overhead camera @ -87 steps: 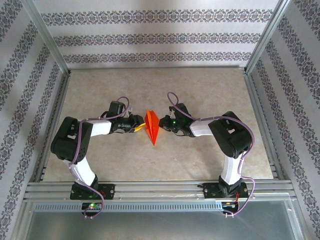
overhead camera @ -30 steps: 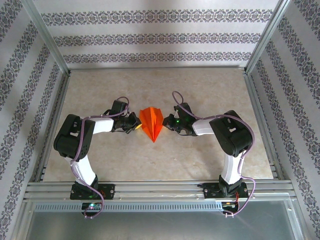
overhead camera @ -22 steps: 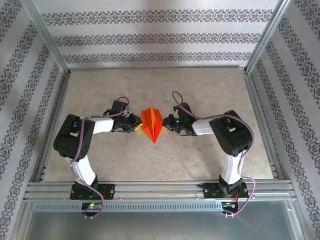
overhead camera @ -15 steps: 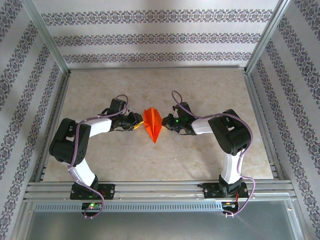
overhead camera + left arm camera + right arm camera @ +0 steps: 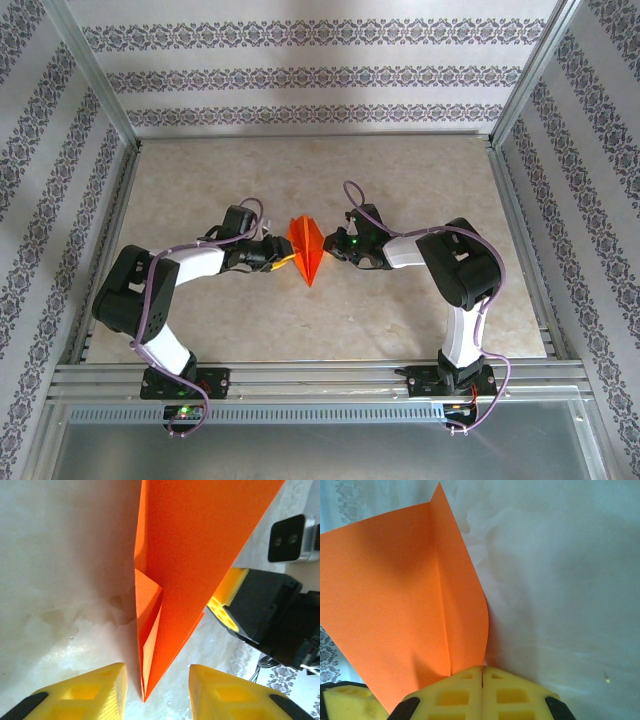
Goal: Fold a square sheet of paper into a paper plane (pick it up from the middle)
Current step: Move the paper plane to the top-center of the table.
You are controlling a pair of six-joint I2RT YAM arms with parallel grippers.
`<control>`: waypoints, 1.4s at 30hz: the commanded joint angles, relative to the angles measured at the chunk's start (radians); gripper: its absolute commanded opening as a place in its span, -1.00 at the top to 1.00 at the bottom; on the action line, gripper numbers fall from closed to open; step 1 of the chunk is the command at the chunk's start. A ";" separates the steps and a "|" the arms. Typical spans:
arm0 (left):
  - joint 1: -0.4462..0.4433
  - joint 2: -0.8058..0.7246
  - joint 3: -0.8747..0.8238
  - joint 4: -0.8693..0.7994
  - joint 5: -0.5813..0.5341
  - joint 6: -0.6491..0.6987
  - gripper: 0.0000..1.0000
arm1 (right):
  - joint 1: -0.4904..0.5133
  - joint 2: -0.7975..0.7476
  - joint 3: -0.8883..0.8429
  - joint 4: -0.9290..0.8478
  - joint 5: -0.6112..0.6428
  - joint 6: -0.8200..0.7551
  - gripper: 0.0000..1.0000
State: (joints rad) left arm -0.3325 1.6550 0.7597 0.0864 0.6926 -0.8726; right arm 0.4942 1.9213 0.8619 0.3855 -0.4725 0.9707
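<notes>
The square sheet stands folded as an orange-red paper plane (image 5: 306, 250) at the table's middle, its point toward the arms. My right gripper (image 5: 329, 246) is shut on its right wing edge; in the right wrist view the yellow pads (image 5: 465, 690) meet on the paper plane (image 5: 405, 595), which rises to the left. My left gripper (image 5: 284, 259) is open at the plane's left side. In the left wrist view the paper plane (image 5: 195, 555) stands on edge, its layered tip between the apart yellow fingers (image 5: 85, 692) of my left gripper (image 5: 156, 675), touching neither.
The beige tabletop (image 5: 400, 180) is ringed by aluminium rails (image 5: 320, 375) and patterned walls. The right gripper's black body (image 5: 265, 610) sits close behind the paper in the left wrist view.
The plane's wings, spread wide a second ago, have closed into a narrower upright shape. My left gripper has slid right and nearer, toward the plane's lower half. The right gripper kept its hold.
</notes>
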 commanded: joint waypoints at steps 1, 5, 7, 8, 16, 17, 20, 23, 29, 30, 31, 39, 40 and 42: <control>-0.021 0.036 0.038 0.018 0.029 0.033 0.23 | -0.002 0.020 0.014 -0.012 -0.005 0.002 1.00; -0.030 0.060 0.056 0.027 0.044 0.030 0.32 | -0.002 0.019 0.017 -0.013 -0.004 0.003 1.00; -0.033 0.056 0.060 0.032 0.048 0.029 0.39 | -0.002 0.017 0.014 -0.013 -0.003 0.002 1.00; -0.034 0.053 0.062 0.031 0.048 0.031 0.41 | -0.003 0.016 0.014 -0.013 -0.003 0.002 1.00; -0.039 0.062 0.071 0.018 0.049 0.039 0.48 | -0.003 0.015 0.012 -0.013 -0.003 0.002 1.00; -0.042 0.064 0.072 0.020 0.050 0.039 0.48 | -0.003 0.016 0.012 -0.014 -0.003 0.002 1.00; -0.046 0.068 0.082 0.020 0.053 0.047 0.48 | -0.002 0.016 0.011 -0.011 -0.003 0.003 1.00; -0.057 0.083 0.115 -0.016 0.045 0.076 0.47 | -0.002 0.016 0.011 -0.011 -0.005 0.002 1.00; -0.081 0.118 0.174 -0.150 -0.035 0.140 0.38 | -0.002 0.016 0.012 -0.012 -0.006 0.004 1.00; -0.086 0.123 0.183 -0.170 -0.048 0.148 0.37 | -0.002 0.016 0.011 -0.011 -0.006 0.003 1.00; -0.090 0.126 0.192 -0.187 -0.057 0.156 0.36 | -0.003 0.016 0.011 -0.011 -0.006 0.003 1.00; -0.126 0.144 0.233 -0.255 -0.116 0.181 0.33 | -0.002 0.018 0.014 -0.010 -0.009 0.005 1.00; -0.131 0.146 0.241 -0.270 -0.130 0.188 0.32 | -0.002 0.016 0.014 -0.010 -0.009 0.005 1.00; -0.142 0.150 0.258 -0.304 -0.155 0.202 0.29 | -0.003 0.014 0.014 -0.010 -0.012 0.005 1.00</control>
State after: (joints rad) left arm -0.4530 1.7882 0.9833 -0.1307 0.5926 -0.7170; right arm 0.4942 1.9213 0.8619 0.3855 -0.4728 0.9707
